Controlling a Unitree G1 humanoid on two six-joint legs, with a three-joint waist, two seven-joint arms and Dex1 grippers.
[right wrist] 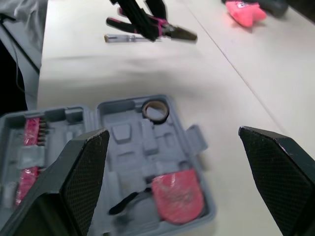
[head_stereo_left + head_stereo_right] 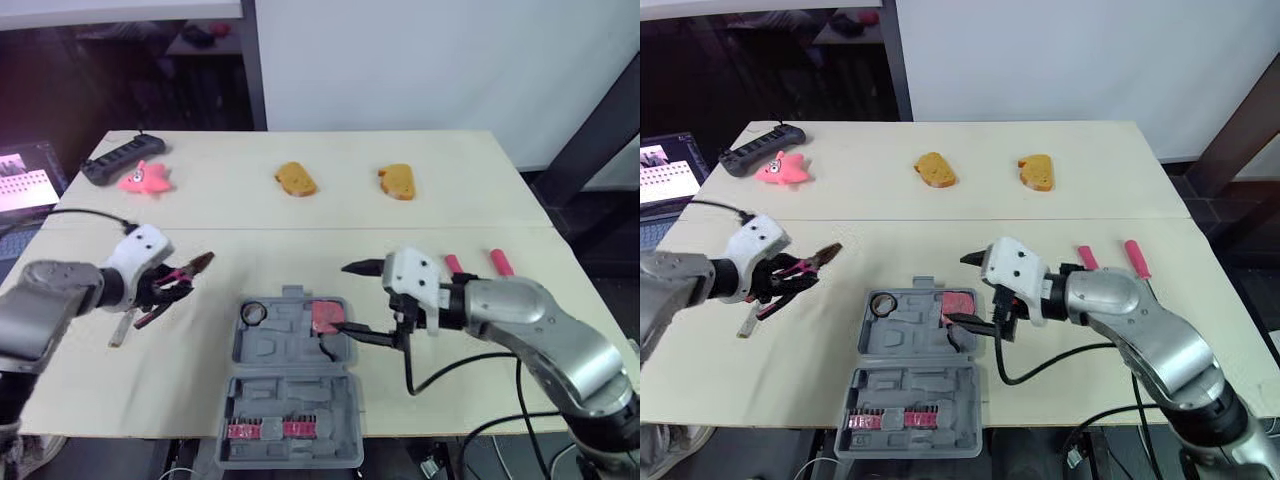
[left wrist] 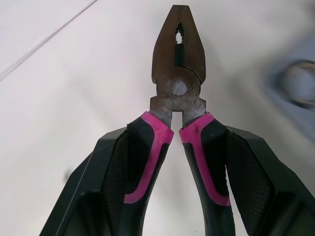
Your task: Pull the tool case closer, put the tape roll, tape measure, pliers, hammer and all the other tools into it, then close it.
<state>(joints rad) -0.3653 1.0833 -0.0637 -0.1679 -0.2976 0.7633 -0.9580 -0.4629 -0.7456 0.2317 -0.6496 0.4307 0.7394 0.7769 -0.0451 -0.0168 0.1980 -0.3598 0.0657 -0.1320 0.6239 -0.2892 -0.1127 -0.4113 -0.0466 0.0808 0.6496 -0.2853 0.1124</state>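
Right gripper (image 2: pixel 345 298) hangs wide open at the far right corner of the tool case (image 2: pixel 290 395), holding nothing, with 1 finger just beside the pink tape measure (image 2: pixel 327 315). Nearest, the grey case lies open at the front edge of the table (image 2: pixel 480 200). Its near half carries a row of pink bits (image 2: pixel 268 431). Its far half holds the tape roll (image 2: pixel 253 312) in the left corner and the tape measure in the right. Left of the case, the left gripper (image 2: pixel 170 288) is clamped on the pink handles of the pliers (image 2: pixel 188 270), held over the table with the nose pointing to the back right, past the case. Under it lies a slim clear-handled screwdriver (image 2: pixel 120 328). Behind the right arm rest 2 pink handles (image 2: pixel 455 264). Farther back sit 2 bread-like pieces (image 2: pixel 296 179), a pink star toy (image 2: pixel 145 178) and a black power strip (image 2: pixel 120 158).
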